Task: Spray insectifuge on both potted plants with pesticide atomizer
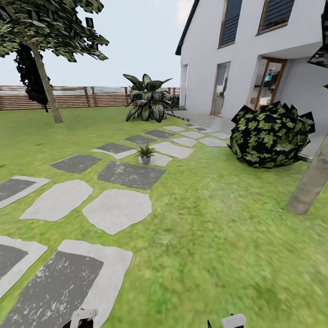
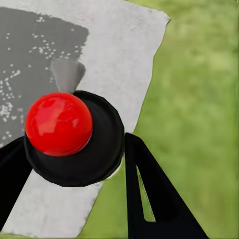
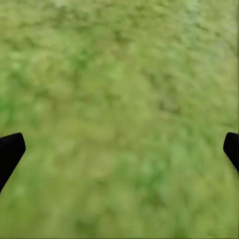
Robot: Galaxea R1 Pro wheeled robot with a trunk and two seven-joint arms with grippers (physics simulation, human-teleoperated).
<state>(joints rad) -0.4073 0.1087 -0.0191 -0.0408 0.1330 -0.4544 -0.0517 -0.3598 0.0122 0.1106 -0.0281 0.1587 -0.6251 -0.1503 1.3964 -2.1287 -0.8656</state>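
The pesticide atomizer (image 2: 74, 144), a round black body with a glossy red knob and a grey nozzle tip, sits between the black fingers (image 2: 149, 189) of my left gripper (image 2: 74, 140), which is shut on it above a stepping stone's edge. My right gripper (image 3: 122, 147) is open over bare grass, its fingertips far apart. One potted plant (image 1: 146, 154), a low green rosette in a small grey pot, stands on a pale stepping stone well ahead in the head view. Of both arms only pale tips show at that view's lower edge.
Flat stepping stones (image 1: 116, 209) run from my feet toward the white house (image 1: 246, 54). A dark round bush (image 1: 271, 134) and a tree trunk (image 1: 312, 182) stand at the right. A broad-leaved bush (image 1: 148, 98), a tree (image 1: 45, 86) and the slat fence (image 1: 68, 96) lie far back.
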